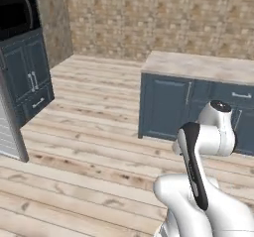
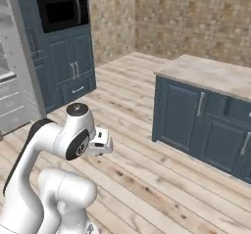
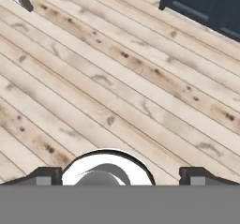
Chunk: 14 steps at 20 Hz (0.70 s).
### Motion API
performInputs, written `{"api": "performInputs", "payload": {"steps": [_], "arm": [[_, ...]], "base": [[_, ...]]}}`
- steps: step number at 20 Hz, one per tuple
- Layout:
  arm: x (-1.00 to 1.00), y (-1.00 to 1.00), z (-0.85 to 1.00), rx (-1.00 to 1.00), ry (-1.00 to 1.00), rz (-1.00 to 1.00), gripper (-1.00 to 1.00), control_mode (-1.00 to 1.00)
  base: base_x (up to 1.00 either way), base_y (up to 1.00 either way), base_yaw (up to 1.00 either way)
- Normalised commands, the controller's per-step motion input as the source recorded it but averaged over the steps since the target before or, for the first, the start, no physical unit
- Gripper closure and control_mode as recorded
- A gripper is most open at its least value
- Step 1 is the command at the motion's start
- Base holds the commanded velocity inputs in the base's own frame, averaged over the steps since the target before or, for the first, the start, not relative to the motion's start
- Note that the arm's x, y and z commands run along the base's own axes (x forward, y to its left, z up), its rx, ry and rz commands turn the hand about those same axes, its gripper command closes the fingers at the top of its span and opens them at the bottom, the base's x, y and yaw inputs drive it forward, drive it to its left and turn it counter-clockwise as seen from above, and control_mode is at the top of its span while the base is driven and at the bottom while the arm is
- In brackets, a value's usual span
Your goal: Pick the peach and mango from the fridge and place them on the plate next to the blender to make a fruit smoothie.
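Presently the fridge stands at the left edge of the right base view, its grey door edge framing a white interior with shelves and drawers partly seen. In the left base view a grey panel of it occupies the lower left edge, resting on the floor.

Just beside the fridge stands a tall dark blue cabinet holding a black built-in microwave above paired doors with pale handles and a drawer below.

The gripper points down at the wooden plank floor. Its two dark fingertips sit at the lower corners of the hand view, set wide apart, with nothing between them.

The arm is folded low over its base, elbow raised, the hand near the middle of the floor, well apart from the fridge.

To the right stands a dark blue island cabinet with a pale stone counter top; its corner shows at the upper right of the hand view. A tan tiled wall closes the room behind.
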Motion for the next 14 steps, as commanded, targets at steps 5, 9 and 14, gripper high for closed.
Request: {"api": "performInputs", "payload": {"steps": [5, 9, 14], "arm": [[0.00, 0.00, 0.00, 0.00, 0.00, 0.00, -1.00, 1.00], [0.00, 0.00, 0.00, 0.00, 0.00, 0.00, -1.00, 1.00], [0.00, 0.00, 0.00, 0.00, 0.00, 0.00, -1.00, 1.00]], "base": [[0.14, 0.27, 0.82], [0.40, 0.56, 0.66], [0.85, 0.57, 0.52]]}}
